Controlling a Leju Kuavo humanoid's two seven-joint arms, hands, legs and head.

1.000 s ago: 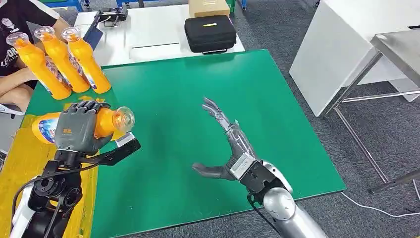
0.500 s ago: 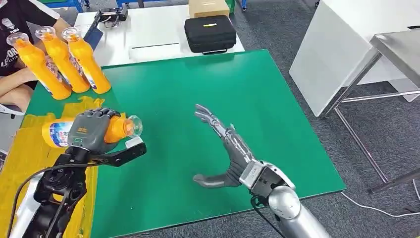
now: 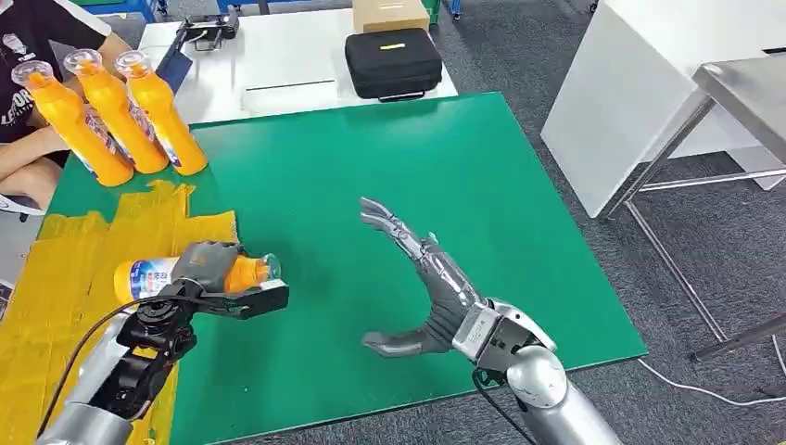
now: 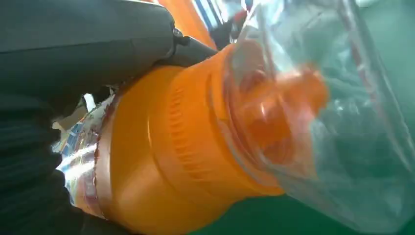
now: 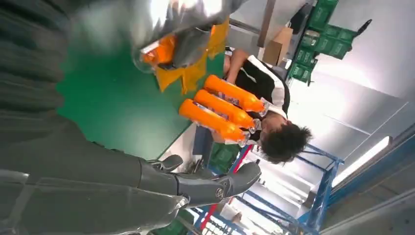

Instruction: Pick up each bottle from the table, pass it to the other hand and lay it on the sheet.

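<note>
orange bottle (image 3: 148, 275) in left hand (image 3: 211, 269)

Left hand (image 3: 206, 271) gripping bottle (image 3: 148, 275) — above yellow sheet (image 3: 56, 278), right hand (image 3: 417, 278) spread

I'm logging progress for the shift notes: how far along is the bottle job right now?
No bottle lies on the yellow sheet yet. In hand: the left hand grips one orange bottle on its side above the sheet's edge; the right hand is open over the green table. Left: three upright bottles at the table's far corner.
</note>
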